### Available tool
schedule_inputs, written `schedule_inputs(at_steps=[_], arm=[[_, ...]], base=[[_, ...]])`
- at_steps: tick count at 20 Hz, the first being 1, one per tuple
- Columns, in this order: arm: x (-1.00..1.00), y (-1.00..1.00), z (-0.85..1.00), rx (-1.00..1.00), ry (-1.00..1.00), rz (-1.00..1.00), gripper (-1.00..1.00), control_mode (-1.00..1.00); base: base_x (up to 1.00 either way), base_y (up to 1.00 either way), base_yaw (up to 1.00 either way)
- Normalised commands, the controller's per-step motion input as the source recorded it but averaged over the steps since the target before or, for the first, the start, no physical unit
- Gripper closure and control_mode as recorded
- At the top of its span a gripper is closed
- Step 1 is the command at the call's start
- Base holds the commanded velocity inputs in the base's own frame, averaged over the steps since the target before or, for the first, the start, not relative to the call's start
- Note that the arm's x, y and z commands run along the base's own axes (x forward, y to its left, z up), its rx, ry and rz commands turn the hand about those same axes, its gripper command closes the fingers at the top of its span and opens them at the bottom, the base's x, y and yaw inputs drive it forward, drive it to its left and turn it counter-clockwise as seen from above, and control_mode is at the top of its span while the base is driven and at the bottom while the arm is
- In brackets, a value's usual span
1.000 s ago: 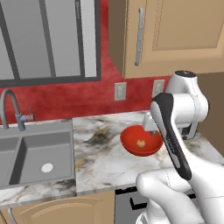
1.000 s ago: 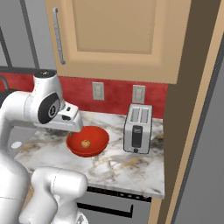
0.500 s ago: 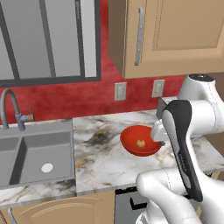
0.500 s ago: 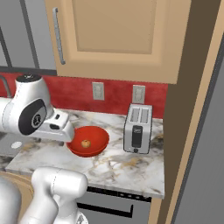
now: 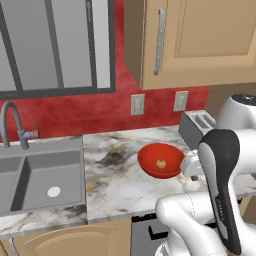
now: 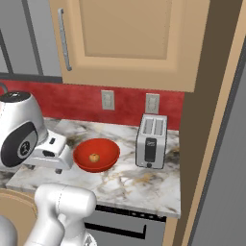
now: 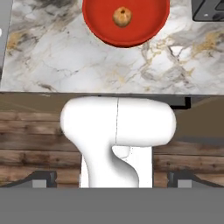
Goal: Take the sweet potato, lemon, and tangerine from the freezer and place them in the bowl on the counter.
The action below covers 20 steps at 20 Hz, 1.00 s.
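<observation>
A: Status of sweet potato (image 7: 122, 16)?
B: Small brownish lump, sits inside the bowl (image 7: 96, 27), approx. centre of the red dish. Same lump seen in left base view (image 5: 161, 163) and right base view (image 6: 94, 157).

A: Bowl location?
B: On the counter (image 6: 139, 185), marble slab. Toaster (image 6: 151, 140) stands beside it, on the side toward the tall wood panel; not touching. In left base view bowl (image 5: 150, 159) is between toaster (image 5: 197, 126) and sink (image 5: 40, 176), sink well apart.

A: Gripper (image 7: 112, 179) config?
B: Fingers spread to full width, nothing between them. Tips (image 7: 41, 178) are at bottom corners of hand view, w/ wood floor behind. Hand is off the counter front edge, camera looking across slab to bowl.

A: Arm position?
B: Right base view: hand block (image 6: 48, 151) is just beside bowl rim, on the side away from toaster. Contact w/ rim: cannot tell.

A: Surroundings?
B: Red backsplash w/ two wall outlets (image 6: 107, 99), tan upper cabinet (image 6: 129, 41) above. Faucet (image 5: 12, 125) at sink's far end.
</observation>
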Motion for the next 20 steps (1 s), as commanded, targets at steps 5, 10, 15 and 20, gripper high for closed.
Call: schedule_inputs(at_steps=[5,10,15,20], arm=[[-0.19,0.00,0.00,0.00,0.00,0.00,-1.00,1.00],[0.00,0.00,0.00,0.00,0.00,0.00,-1.00,1.00],[0.00,0.00,0.00,0.00,0.00,0.00,-1.00,1.00],[0.00,0.00,0.00,0.00,0.00,0.00,-1.00,1.00]], base=[[-0.07,0.00,0.00],[-0.63,-0.02,0.00],[-0.83,-0.30,0.00],[-0.75,-0.60,0.00]])
